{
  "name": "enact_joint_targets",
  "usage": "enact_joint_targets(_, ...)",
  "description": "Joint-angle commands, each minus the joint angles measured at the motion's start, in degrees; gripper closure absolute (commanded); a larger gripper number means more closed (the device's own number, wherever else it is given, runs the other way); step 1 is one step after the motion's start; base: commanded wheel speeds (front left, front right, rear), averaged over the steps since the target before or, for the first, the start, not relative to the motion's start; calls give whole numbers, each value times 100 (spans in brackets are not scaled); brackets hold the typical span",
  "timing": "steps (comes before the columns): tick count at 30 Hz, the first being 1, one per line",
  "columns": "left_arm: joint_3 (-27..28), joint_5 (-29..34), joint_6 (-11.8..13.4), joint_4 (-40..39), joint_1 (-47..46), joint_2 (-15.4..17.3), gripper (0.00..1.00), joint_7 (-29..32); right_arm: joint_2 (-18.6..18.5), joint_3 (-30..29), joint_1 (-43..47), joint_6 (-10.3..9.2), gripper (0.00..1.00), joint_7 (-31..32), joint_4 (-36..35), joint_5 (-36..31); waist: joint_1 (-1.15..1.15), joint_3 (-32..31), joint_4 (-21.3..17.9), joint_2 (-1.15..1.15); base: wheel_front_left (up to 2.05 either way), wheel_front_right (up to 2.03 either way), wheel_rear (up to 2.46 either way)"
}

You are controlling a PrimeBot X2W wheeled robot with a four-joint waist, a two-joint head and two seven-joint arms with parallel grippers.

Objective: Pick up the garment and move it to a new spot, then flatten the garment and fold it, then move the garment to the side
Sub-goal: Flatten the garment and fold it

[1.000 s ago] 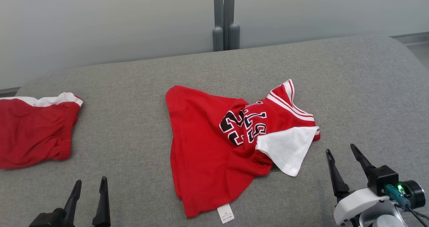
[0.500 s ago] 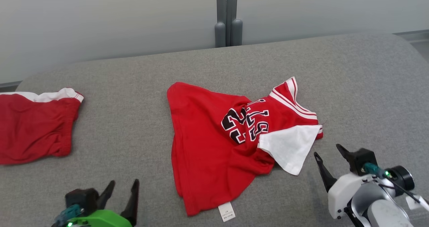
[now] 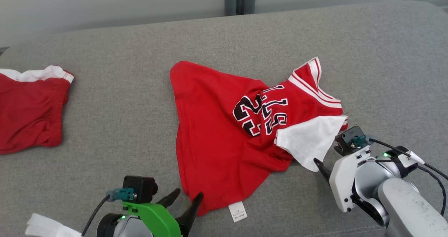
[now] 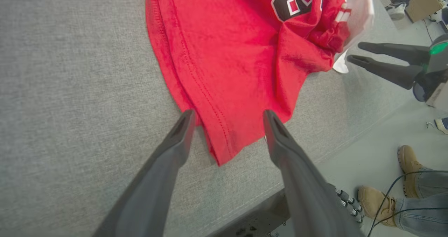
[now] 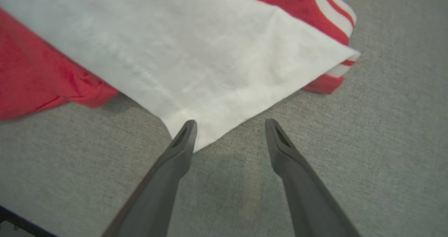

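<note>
From the head camera, the red jersey [image 3: 224, 135] is lying crumpled at the centre of the grey cushion [image 3: 122, 90]. Its white sleeve [image 3: 308, 142] is pointing toward 4 o'clock and its label [image 3: 237, 211] is sticking out at 6 o'clock. Red shorts [image 3: 28, 114] are lying well apart at 9 o'clock. The left gripper [image 3: 189, 193] is sitting at 7 o'clock of the jersey with its fingers spread, right at the hem corner. The right gripper [image 3: 325, 154] is reaching in at 4 o'clock beside the sleeve tip, one finger hiding behind its camera mount.

In the left wrist view, the left gripper [image 4: 227, 113] is standing wide open and gripping nothing. Its two fingers are straddling the hem corner of the jersey [image 4: 227, 55], which is stretching toward 12 o'clock. The right gripper [image 4: 354, 52] is showing at 2 o'clock, fingers parted, just beside the sleeve. A person's boots [image 4: 374, 200] are standing on the floor at 4 o'clock.

In the right wrist view, the right gripper [image 5: 230, 122] is fully spread and holding nothing. Its 9 o'clock finger is overlapping the corner of the white sleeve [image 5: 196, 55]. Red fabric of the jersey [image 5: 35, 79] is showing at 9 o'clock.
</note>
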Motion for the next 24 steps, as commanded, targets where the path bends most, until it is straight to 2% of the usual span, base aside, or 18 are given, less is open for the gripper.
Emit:
enact_joint_targets(1, -20, -55, 43, 86, -114, -9, 0, 107, -9, 50, -145, -3, 0, 8, 22, 35, 0, 311, 41, 0, 0, 0, 0)
enact_joint_targets(4, -59, 50, 104, 301, -178, 66, 0, 237, 29, 197, -340, -2, 0, 8, 138, 42, 0, 486, 20, 0, 0, 0, 0)
enact_joint_targets(16, -413, -152, -8, 800, -370, -140, 0, 333, 220, 517, -624, -4, 0, -125, 770, 175, 0, 886, -8, 0, 0, 0, 0)
enact_joint_targets(17, -441, -165, -17, 877, -374, -150, 0, 331, 240, 563, -632, -3, 24, -141, 806, 205, 0, 898, -13, 0, 0, 0, 0)
enact_joint_targets(18, -462, -173, -23, 939, -381, -160, 15, 302, 260, 595, -634, -3, 57, -174, 832, 230, 0, 905, -19, 0, 0, 0, 0)
enact_joint_targets(19, -473, -176, -31, 970, -393, -168, 78, 265, 276, 665, -631, -3, 100, -185, 854, 286, 0, 908, -24, 0, 0, 0, 0)
enact_joint_targets(20, -472, -191, -32, 980, -412, -175, 100, 190, 264, 735, -632, 2, 100, -209, 871, 326, 0, 905, -29, 0, 0, 0, 0)
enact_joint_targets(24, -484, -235, -63, 1035, -476, -152, 100, 32, 183, 802, -599, 0, 100, -280, 867, 476, 0, 866, -49, 0, 0, 0, 0)
